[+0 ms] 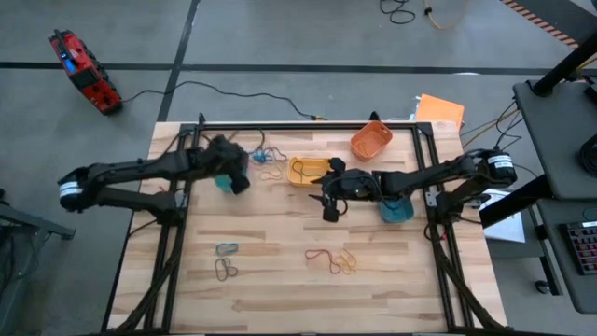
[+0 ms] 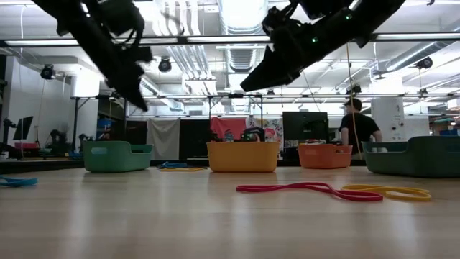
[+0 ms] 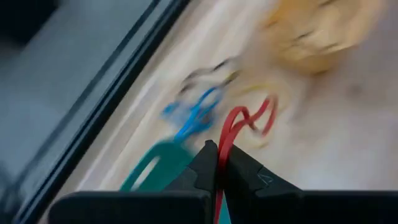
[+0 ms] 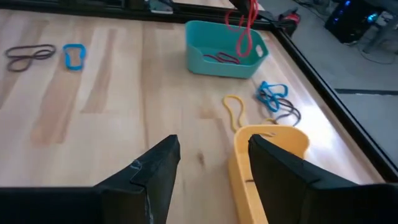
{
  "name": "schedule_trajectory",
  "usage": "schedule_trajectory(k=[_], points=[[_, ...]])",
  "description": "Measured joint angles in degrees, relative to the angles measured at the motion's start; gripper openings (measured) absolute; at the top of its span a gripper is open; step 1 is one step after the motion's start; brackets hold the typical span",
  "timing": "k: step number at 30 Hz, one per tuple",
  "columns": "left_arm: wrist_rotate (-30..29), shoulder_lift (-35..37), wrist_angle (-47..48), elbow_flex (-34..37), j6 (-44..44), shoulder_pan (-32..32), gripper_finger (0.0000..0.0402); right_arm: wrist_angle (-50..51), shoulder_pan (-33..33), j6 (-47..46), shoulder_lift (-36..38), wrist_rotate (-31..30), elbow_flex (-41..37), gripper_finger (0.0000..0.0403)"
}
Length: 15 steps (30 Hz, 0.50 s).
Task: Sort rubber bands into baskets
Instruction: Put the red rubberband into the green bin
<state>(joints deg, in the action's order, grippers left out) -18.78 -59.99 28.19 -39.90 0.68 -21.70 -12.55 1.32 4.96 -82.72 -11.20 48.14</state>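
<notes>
While my left claw pinches red band above teal basket, centre over it, then release; right claw spread, idle by yellow basket.

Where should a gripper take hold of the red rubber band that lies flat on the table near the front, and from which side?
Best from straight above, pinching one strand of the red rubber band. It lies flat as a long, thin, twisted loop on bare wood, so a side approach finds nothing to grip. Choose the end away from the yellow bands, which lie right against its other end.
</notes>
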Motion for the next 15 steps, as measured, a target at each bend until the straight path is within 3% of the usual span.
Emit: schedule_trajectory(k=[6, 15], points=[[-0.3, -2.1, 6.2, 0.0, -7.9, -7.0, 0.0000, 0.0, 2.2, 0.2, 0.0, 0.0, 0.0, 0.0185], [-0.2, -7.9, 8.2, 0.0, -9.0, -7.7, 0.0000, -0.1, 4.6, 0.2, 0.0, 0.0, 0.0, 0.0187]])
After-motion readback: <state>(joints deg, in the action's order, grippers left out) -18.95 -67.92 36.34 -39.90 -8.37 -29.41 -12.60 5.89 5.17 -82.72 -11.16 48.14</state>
